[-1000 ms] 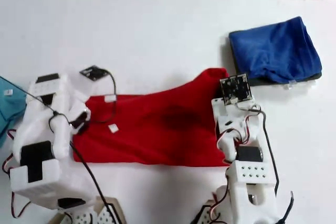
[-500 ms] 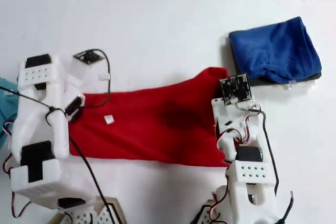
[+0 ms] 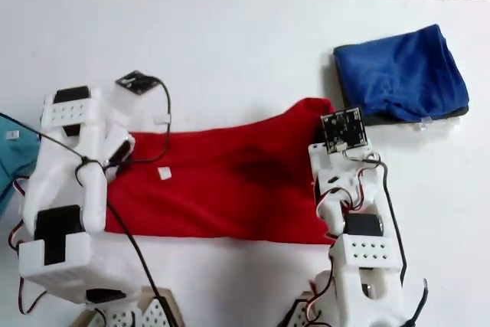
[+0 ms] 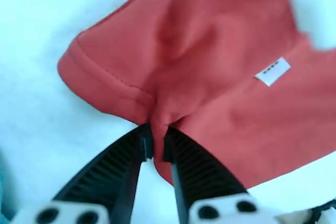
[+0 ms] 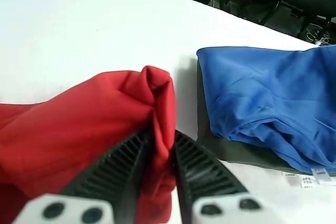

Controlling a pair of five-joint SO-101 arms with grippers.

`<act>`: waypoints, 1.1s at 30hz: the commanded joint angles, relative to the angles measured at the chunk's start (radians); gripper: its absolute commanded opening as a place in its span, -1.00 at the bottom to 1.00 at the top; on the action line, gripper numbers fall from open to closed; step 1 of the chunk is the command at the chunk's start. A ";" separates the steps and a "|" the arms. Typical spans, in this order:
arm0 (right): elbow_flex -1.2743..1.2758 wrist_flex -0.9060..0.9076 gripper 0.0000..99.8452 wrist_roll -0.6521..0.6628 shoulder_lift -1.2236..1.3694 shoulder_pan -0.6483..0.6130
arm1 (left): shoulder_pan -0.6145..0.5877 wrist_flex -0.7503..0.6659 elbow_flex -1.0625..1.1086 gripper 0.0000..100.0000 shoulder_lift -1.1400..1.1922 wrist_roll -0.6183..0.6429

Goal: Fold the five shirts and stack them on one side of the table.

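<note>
Noted against the earlier frames: a swing of the left arm out toward the far left corner of the table [image 3: 230, 28] and then partway back, carrying the left end of the red shirt [image 3: 230, 189] and its white tag [image 3: 163, 173] a little farther from the near edge; no shift at the right arm. Grip check: left gripper [image 4: 156, 148] clamped on a pinch of hem at the shirt's left end, right gripper [image 5: 161, 148] clamped on a bunched corner at the right end. Shirt laid flat between the two, close to the middle of the near edge, seemingly already doubled into a long band. Long axis roughly parallel to the near edge, left to right; right end angled toward the far right corner, ending just beside the blue shirt [image 3: 402, 70], itself folded atop a dark shirt [image 5: 226, 148] near the right edge. At the left edge, teal cloth [image 3: 6, 162], apart from the red. Handling, as judged: light, limp, no stiffness, so prone to sag and crease wherever unsupported; not fragile; knit likely to hold in ribbed pads, though thin pinches apt to pull free under tension. Best taken at hems or corners, both ends at once, kept lightly taut.
</note>
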 commanded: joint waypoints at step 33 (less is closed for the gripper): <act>-0.941 0.725 -0.96 -0.041 -0.002 -0.008 | -0.058 0.437 -0.650 -0.95 -0.566 0.221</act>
